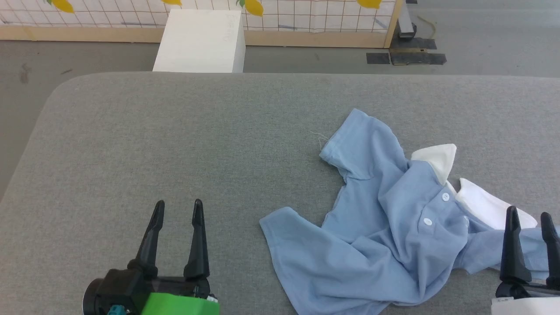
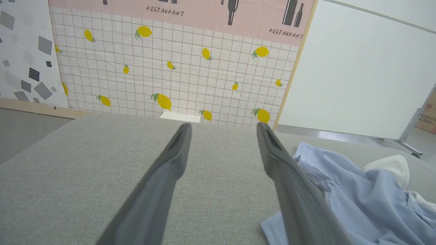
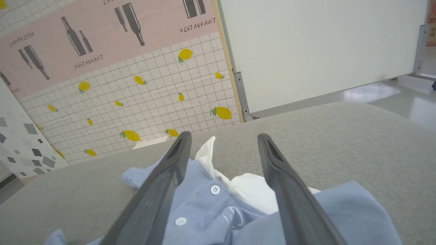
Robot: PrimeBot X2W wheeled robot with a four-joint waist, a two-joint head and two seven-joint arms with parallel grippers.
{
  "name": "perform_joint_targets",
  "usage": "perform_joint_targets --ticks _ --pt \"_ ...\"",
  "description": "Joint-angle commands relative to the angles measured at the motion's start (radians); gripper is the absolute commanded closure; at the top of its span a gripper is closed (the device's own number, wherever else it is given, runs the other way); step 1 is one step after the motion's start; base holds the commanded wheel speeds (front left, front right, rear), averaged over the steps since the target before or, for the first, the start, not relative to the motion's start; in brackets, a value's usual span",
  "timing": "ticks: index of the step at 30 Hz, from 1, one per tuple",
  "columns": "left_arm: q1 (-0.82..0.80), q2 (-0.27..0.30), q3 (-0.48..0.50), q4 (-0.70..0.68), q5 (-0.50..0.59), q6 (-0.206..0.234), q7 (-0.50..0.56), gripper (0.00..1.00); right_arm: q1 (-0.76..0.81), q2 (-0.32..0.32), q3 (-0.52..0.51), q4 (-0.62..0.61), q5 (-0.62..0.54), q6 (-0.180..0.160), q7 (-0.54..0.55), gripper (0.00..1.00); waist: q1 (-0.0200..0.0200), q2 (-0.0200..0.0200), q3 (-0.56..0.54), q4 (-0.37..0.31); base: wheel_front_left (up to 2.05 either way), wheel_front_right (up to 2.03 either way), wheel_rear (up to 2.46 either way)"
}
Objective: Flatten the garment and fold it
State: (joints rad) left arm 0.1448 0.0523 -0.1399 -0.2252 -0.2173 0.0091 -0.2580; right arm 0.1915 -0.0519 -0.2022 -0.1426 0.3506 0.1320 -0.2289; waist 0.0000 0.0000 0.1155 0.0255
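The garment, a light blue polo shirt with a white collar and small white buttons, lies crumpled on the right half of the grey padded table. One sleeve points toward the far side and its collar is flipped open. My right gripper stands open at the lower right, fingers over the shirt's near right part, holding nothing. In the right wrist view the garment lies under and between the fingers of the right gripper. My left gripper is open over bare table, left of the shirt. In the left wrist view the garment lies right of the left gripper.
A white box stands on the floor beyond the table's far edge. Behind it runs a tiled lemon-print panel with a wooden base. The table's rounded left corner lies at the far left.
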Motion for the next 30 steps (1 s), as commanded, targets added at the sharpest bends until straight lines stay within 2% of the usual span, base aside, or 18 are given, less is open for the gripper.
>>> perform_joint_targets --ticks 1,5,9,11,14,18,24,30 --pt "0.011 -0.002 0.002 -0.002 0.013 -0.008 -0.004 0.00 0.004 0.001 0.003 0.010 0.001 -0.001 -0.015 0.00 0.0000 0.0000 0.000 -0.007 0.00 0.00 0.00" --pt "-0.007 -0.002 -0.004 0.015 0.025 -0.022 -0.004 0.00 -0.012 0.001 -0.005 0.022 -0.014 -0.001 -0.028 0.00 0.0000 0.0000 0.003 -0.014 0.00 0.00 0.00" --pt "-0.102 0.012 -0.039 0.069 0.058 -0.072 -0.004 0.00 -0.024 0.001 -0.013 0.017 -0.016 -0.001 -0.031 0.00 0.0000 0.0000 0.018 -0.010 0.00 0.00 0.00" --pt "-0.196 0.038 -0.081 0.113 0.085 -0.099 0.010 0.00 -0.027 0.002 -0.009 0.012 -0.017 -0.001 -0.031 0.00 0.0000 0.0000 0.031 -0.006 0.00 0.00 0.00" --pt "-0.395 0.065 -0.162 0.199 0.105 -0.127 0.113 0.00 -0.036 0.002 -0.002 0.008 -0.017 -0.001 -0.032 0.00 0.0000 0.0000 0.059 -0.002 0.00 0.00 0.00" --pt "-0.617 0.057 -0.249 0.317 0.084 -0.137 0.256 0.00 -0.051 0.002 0.001 0.001 -0.015 -0.001 -0.032 0.00 0.0000 0.0000 0.101 -0.005 0.00 0.00 0.00" --pt "-0.904 0.009 -0.364 0.523 -0.058 -0.139 0.452 0.00 -0.085 0.002 0.029 0.007 -0.008 -0.001 -0.033 0.00 0.0000 0.0000 0.183 -0.036 0.00 0.00 0.00" --pt "-1.067 -0.001 -0.437 0.731 -0.154 -0.136 0.637 0.00 -0.122 0.002 0.047 0.019 -0.008 -0.001 -0.033 0.00 0.0000 0.0000 0.250 -0.077 0.00 0.00 0.00"
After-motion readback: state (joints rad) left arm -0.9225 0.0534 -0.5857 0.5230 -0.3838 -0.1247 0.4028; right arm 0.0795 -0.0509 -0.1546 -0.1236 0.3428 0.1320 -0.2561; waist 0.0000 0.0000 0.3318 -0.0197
